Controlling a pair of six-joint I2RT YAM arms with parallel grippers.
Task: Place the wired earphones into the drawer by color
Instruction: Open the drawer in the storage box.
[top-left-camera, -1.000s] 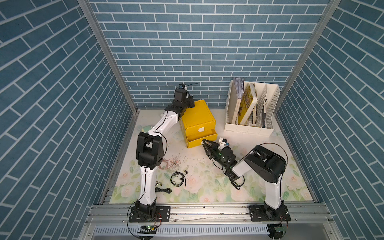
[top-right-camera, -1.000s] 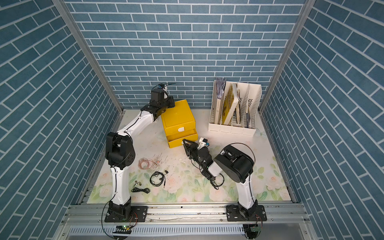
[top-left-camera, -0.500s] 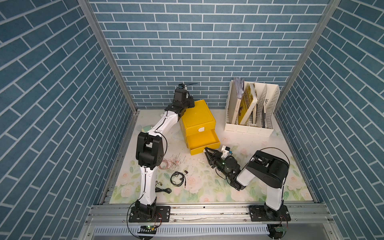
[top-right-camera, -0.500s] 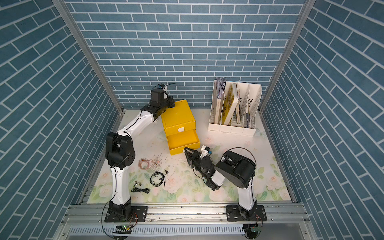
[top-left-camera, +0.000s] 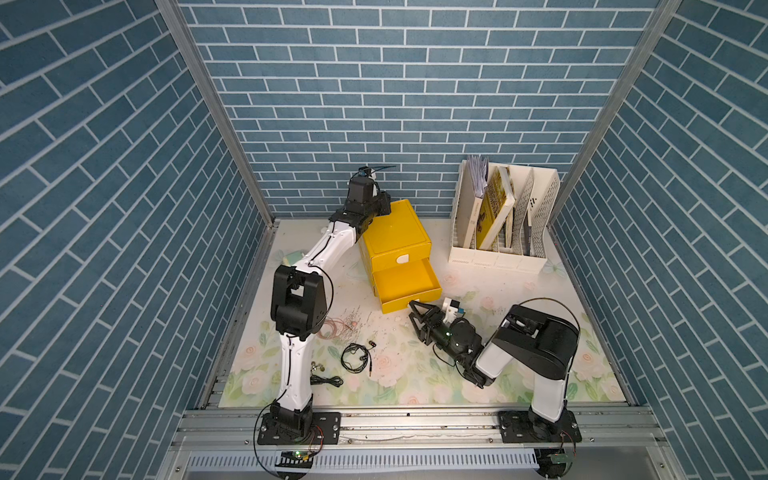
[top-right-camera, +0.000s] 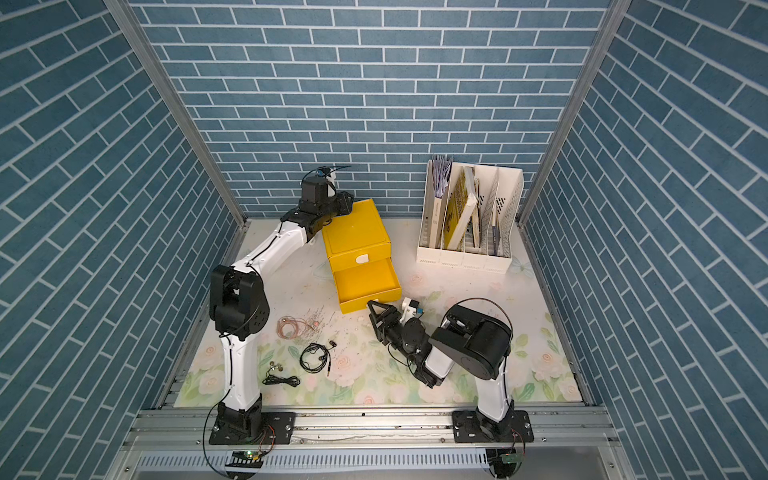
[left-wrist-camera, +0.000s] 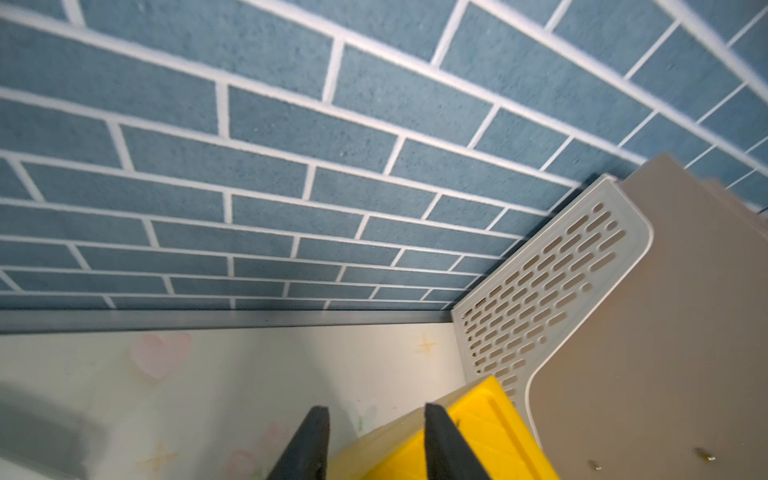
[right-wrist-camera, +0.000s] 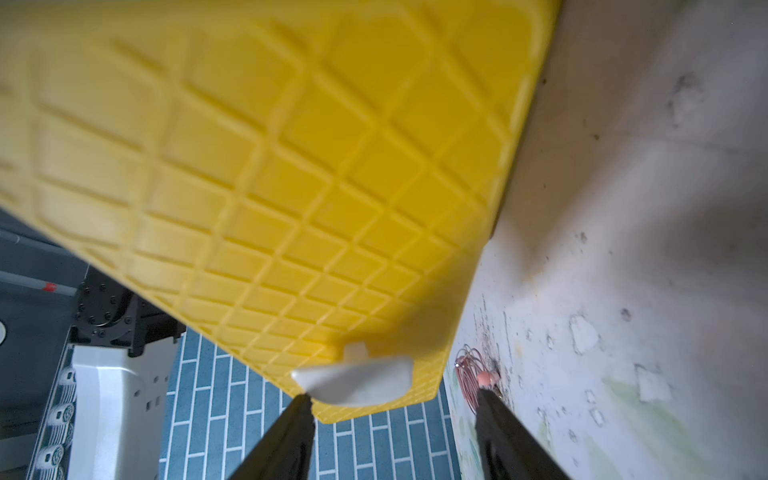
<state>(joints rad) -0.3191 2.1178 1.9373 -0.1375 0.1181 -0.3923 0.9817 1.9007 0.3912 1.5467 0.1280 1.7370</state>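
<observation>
On the mat (top-left-camera: 399, 374), toward the left, three wired earphones lie loose, well apart from the cabinet (top-left-camera: 395, 232): a pinkish-copper coil (top-left-camera: 337, 328), a black coil (top-left-camera: 355, 358) and a second black coil (top-left-camera: 326, 379) nearest the front. Behind them the left gripper (left-wrist-camera: 374, 411) is at the cabinet's back corner, fingers parted, clamping nothing I can see.

The drawer (top-left-camera: 395, 306) under the top one stands pulled out and looks empty. At its front the right gripper (right-wrist-camera: 394, 395) faces the white tab (right-wrist-camera: 357, 382), spread wide and holding nothing, one tip right by the tab.

I'd back it straight off, so the light plastic drawer doesn't slide shut. Then I'd pinch a coil through several loops, low against the mat. The cable is thin and limp and will trail, so it should go down well inside the smooth walls. The yellow plastic is moulded in a waffle grid, and the tab is rounded. Far right, a white slotted rack (top-left-camera: 498, 257) holds books.
</observation>
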